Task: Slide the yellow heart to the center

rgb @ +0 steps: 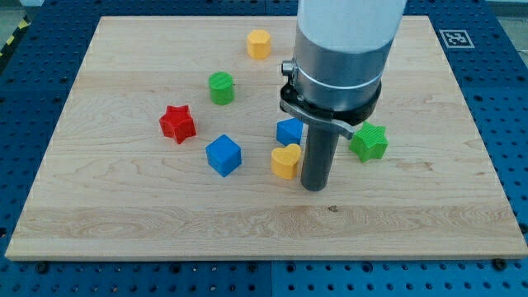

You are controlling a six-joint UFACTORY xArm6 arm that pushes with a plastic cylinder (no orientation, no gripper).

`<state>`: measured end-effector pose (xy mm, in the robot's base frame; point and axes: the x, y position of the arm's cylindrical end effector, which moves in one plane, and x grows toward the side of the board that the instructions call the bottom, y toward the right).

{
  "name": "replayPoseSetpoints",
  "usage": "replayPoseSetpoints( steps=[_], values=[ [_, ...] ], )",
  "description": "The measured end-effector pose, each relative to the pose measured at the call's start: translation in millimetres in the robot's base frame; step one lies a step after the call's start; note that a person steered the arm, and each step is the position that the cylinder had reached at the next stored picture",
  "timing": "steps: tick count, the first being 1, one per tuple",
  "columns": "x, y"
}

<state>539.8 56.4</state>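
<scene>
1. Nearest the camera, my tip (314, 186) is resting on the table (99, 214), with the yellow heart (286, 161) sitting just beside it at nine o'clock, close to touching.
2. No pincer is showing (the arm is ending in a bare rod), so nothing is being pinched.
3. Heart is lying just below the blue block (289, 130), near the table's middle.
4. Rod is standing upright.

You will find no readable words, numbers or brand names anywhere. The only sign is a black-and-white square marker (454, 38) on the tabletop (124, 214) at its far right corner; its pattern carries no legible characters.
</scene>
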Motion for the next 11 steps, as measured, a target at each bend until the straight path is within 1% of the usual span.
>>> replayPoseSetpoints(
  steps=[2,4,6,7,8,9,10,11],
  values=[
    [-6.9,-14.9],
    [-31.1,-21.0],
    [-28.5,-54.4],
    [-28.5,-56.3],
    [-32.8,-70.3],
    [-46.5,-91.7],
    [-63.5,-91.6],
    [-76.9,-70.1]
  ],
)
